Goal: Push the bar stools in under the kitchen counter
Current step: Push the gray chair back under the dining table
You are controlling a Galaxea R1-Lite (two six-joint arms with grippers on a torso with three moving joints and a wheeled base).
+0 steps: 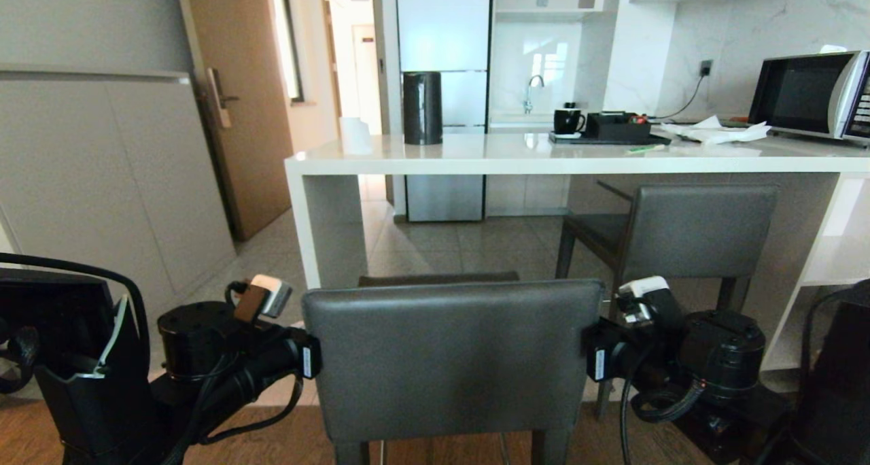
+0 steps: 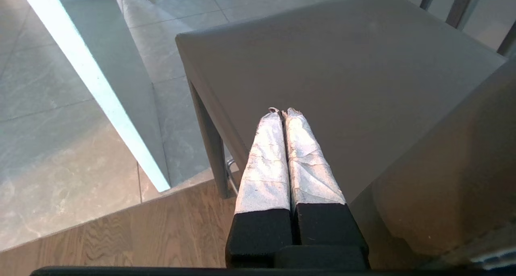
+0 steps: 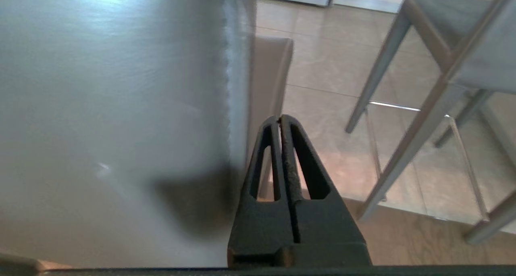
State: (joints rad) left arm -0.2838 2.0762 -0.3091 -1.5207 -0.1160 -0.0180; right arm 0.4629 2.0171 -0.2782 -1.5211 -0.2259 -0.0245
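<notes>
Flanking near stool's backrest (image 1: 452,356), seat facing counter (image 1: 544,158): left gripper (image 2: 282,112), right gripper (image 3: 281,118), both clenched empty.

Open floor (image 1: 435,244) between near stool (image 1: 452,356) and counter (image 1: 544,153)

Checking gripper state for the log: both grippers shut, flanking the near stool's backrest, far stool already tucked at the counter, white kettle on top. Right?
Not quite: the kettle on the kitchen counter is black, not white, per the head view. The rest holds: left gripper and right gripper shut, flanking the near stool; far stool at the counter.
</notes>
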